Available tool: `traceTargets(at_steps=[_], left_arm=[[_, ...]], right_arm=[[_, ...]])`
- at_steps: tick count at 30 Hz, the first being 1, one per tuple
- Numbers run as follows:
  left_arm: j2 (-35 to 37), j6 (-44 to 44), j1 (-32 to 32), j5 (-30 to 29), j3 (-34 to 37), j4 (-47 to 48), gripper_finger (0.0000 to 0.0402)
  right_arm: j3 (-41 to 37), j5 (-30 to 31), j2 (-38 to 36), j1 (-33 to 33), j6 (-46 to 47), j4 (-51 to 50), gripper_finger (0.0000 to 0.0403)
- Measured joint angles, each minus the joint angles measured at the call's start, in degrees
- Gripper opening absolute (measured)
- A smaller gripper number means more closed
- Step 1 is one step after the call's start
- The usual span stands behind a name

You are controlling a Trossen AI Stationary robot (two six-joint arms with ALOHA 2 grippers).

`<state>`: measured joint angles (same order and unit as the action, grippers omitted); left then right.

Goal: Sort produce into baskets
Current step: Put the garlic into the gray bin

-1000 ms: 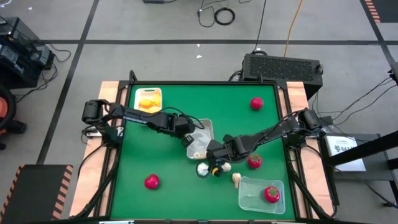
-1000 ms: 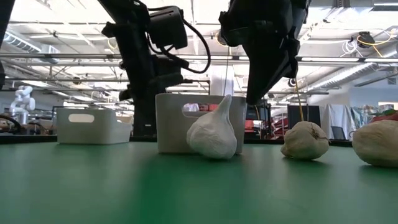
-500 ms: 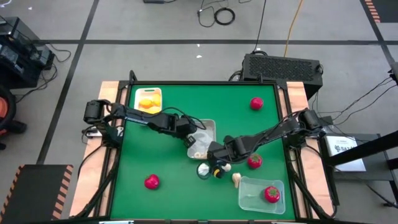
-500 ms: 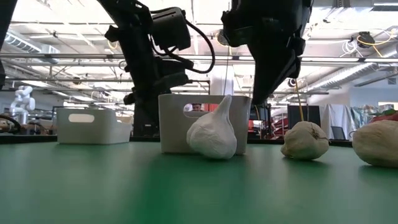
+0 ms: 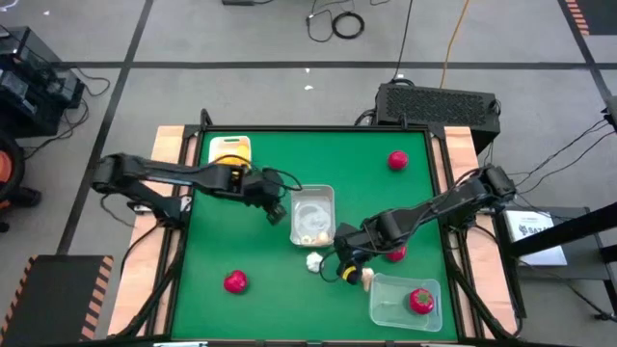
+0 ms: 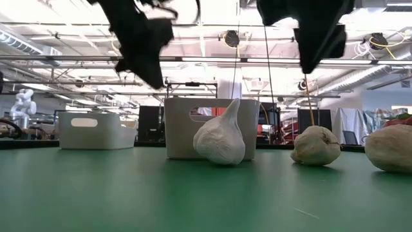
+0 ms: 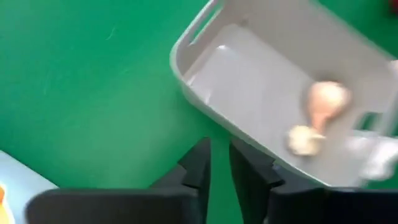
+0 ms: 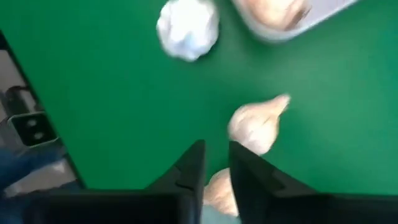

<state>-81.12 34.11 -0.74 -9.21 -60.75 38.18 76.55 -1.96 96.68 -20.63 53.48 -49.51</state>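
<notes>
My left gripper (image 5: 280,212) is slightly open and empty, raised just left of the centre tray (image 5: 331,200), which holds two garlic bulbs (image 7: 323,102). My right gripper (image 5: 343,268) is slightly open and empty, raised over the loose garlic. Three garlic bulbs lie on the mat: one white (image 5: 314,260), two near my right gripper (image 5: 366,280). The low view shows them resting on the mat. Strawberries lie far right (image 5: 397,159), near left (image 5: 234,281) and beside my right arm (image 5: 395,253). One more (image 5: 421,301) sits in the clear tray (image 5: 386,308). The lemon tray (image 5: 229,146) is far left.
Both arms reach in over the middle of the green mat and hang above it in the low view (image 6: 138,45). Open mat lies along the far side and at the near left. The table's wooden side rails (image 5: 169,145) border the mat.
My left gripper has risen. My right gripper has risen and moved a little toward the near right. The centre tray has shifted slightly and now sits squarer. The loose garlic has stayed put.
</notes>
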Motion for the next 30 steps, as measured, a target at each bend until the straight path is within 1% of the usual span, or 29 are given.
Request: traceTargets(at_steps=[3, 6, 9, 13, 17, 20, 22, 26, 30], left_arm=[[4.3, 0.0, 2.3, -0.7, 0.0, -0.8, 0.009], [6.3, 1.1, 5.2, -3.0, -0.1, -1.6, 0.0119], [7.1, 3.2, 7.7, -5.0, 0.0, -1.4, 0.0147], [7.0, 4.6, 9.8, -5.9, 0.0, -0.1, 0.0177], [7.0, 6.0, 10.7, -6.0, 0.0, 2.1, 0.0197], [7.0, 6.4, 10.7, -6.0, 0.0, 2.6, 0.0203], [7.0, 8.5, 10.9, -6.1, 0.0, 4.2, 0.0203], [7.0, 11.1, 11.8, -6.4, 0.0, 5.6, 0.0203], [7.3, 12.2, 13.7, -9.4, 0.0, 6.9, 0.0203]], right_arm=[[0.0, -1.0, 1.2, -0.5, 1.4, 0.1, 0.0112], [0.0, -1.0, 2.6, -0.5, 2.9, -0.1, 0.0162], [0.0, -0.6, 4.0, -0.3, 3.1, 0.5, 0.0212], [0.0, 3.4, 5.6, -0.4, 3.1, -0.1, 0.0275], [0.0, 4.8, 6.4, 0.0, 3.0, -1.2, 0.0322], [0.0, 4.5, 7.5, 0.0, 2.9, -1.6, 0.0342], [0.0, 4.1, 8.6, 0.0, 3.0, -1.9, 0.0348], [0.0, 4.1, 12.0, -0.6, 3.0, -2.2, 0.0348], [-0.1, 4.7, 15.1, -0.8, 2.2, -2.5, 0.0337]])
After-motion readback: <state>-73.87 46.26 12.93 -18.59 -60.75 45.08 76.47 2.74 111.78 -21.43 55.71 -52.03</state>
